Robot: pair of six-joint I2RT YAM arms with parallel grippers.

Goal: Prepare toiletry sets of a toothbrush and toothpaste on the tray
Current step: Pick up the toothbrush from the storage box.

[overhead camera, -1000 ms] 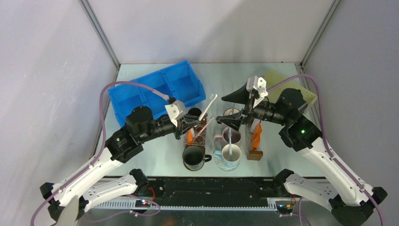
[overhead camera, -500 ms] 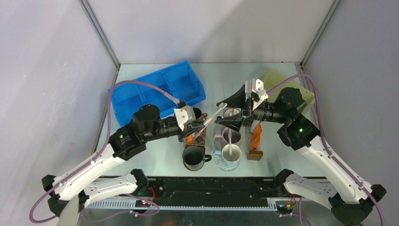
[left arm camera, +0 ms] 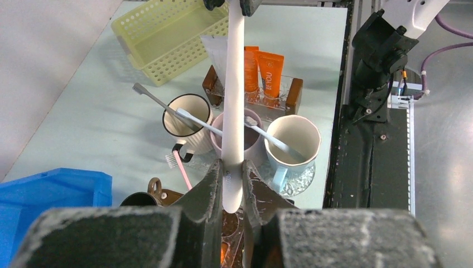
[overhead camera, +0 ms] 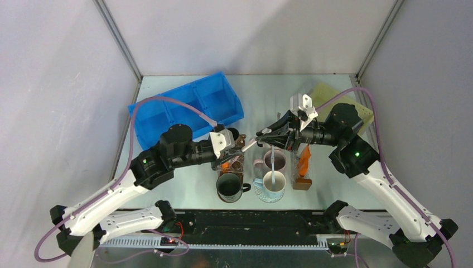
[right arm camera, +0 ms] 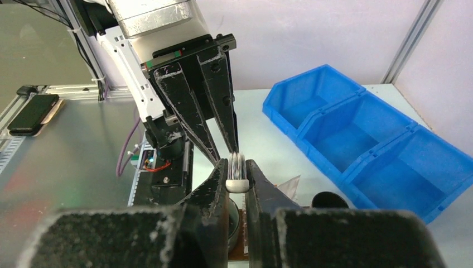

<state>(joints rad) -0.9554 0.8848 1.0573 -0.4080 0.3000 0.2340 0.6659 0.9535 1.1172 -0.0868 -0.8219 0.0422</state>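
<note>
The pale table (overhead camera: 262,92) carries a cluster of mugs (overhead camera: 274,184), with orange toothpaste tubes (left arm camera: 270,70) standing beside them. Above the mugs, my left gripper (left arm camera: 232,174) is clamped on the handle end of a pale toothbrush (left arm camera: 233,95). My right gripper (right arm camera: 237,181) is pinched tight on its bristle head.

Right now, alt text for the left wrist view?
The left gripper clamps a white toothbrush that runs up the middle of the frame. Behind it sit three mugs with brushes, orange toothpaste tubes and a yellow basket.
</note>
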